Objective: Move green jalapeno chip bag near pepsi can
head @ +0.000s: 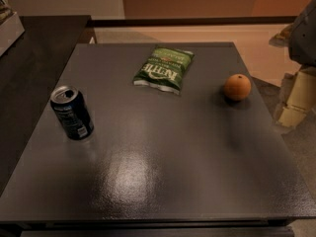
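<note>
The green jalapeno chip bag (pixel 164 68) lies flat at the back middle of the dark grey table (pixel 163 172), white lettering up. The pepsi can (pixel 72 113) stands upright at the left side of the table, its opened silver top showing. The two are well apart, the bag up and to the right of the can. My gripper (pixel 296 100) shows as pale blocky parts at the right edge of the view, off the table's right side, below a grey arm part (pixel 305 31). It holds nothing that I can see.
A round orange fruit (pixel 237 87) sits on the table's right side, right of the bag. A black counter (pixel 34 63) adjoins the table on the left. Tan floor lies behind and to the right.
</note>
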Tool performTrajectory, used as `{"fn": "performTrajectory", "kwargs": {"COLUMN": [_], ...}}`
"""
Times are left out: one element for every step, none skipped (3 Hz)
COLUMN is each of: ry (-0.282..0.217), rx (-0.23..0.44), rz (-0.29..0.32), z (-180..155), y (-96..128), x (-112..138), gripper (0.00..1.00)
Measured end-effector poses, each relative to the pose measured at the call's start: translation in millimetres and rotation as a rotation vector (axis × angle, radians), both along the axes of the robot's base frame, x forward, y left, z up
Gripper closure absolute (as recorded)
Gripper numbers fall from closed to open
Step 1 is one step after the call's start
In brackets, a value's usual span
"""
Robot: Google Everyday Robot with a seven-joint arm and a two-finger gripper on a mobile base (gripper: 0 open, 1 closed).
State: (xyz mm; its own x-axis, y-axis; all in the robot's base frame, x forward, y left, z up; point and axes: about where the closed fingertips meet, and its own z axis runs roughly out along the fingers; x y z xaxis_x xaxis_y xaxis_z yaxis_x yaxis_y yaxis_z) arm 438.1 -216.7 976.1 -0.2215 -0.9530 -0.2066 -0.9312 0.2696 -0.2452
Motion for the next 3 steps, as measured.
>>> {"fn": "performTrajectory", "kwargs": {"ry": [0.000,-0.024,-0.056], "rx": [0.000,0.024,0.066], "rz": [0.000,0.026,0.067], "z": [0,3,6], "y": [0,11,30], "x": [0,10,32], "gripper": [0.00,0.00,0.00]}}
